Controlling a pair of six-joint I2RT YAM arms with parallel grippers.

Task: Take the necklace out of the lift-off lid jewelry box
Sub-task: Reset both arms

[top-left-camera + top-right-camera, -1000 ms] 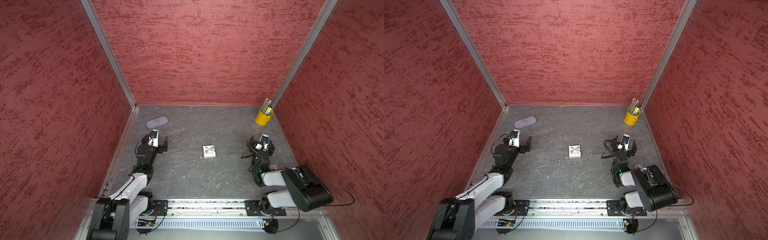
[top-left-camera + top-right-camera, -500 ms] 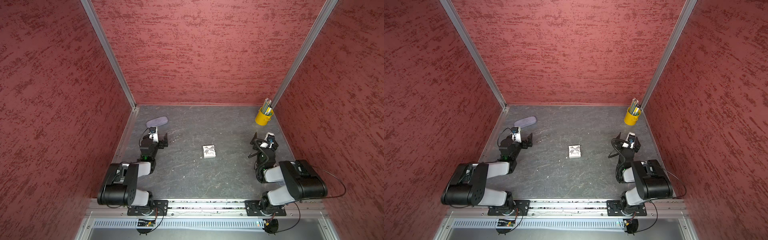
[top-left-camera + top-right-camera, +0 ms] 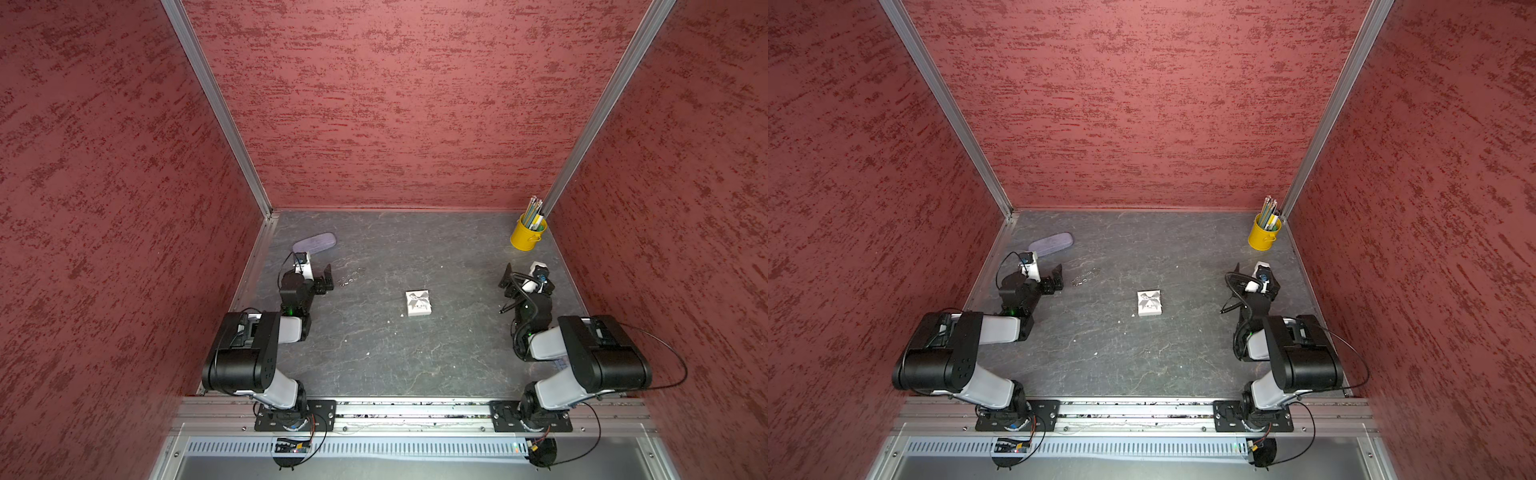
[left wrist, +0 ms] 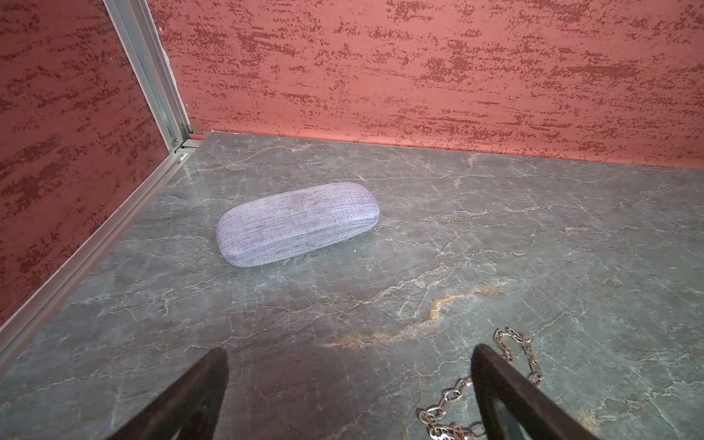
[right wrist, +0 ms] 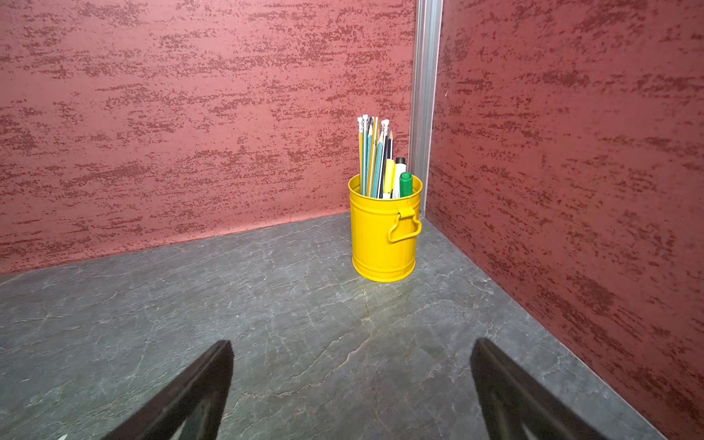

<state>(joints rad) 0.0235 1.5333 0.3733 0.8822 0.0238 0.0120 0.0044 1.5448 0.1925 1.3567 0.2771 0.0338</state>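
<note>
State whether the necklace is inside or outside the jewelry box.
Outside: the necklace lies on the table by the left gripper, well apart from the lidded jewelry box.

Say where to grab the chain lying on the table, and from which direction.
Pinch the necklace mid-span from straight above, probably with the left gripper beside it: it lies flat and slack on the table, so nothing stands up for a sideways grip.
</note>
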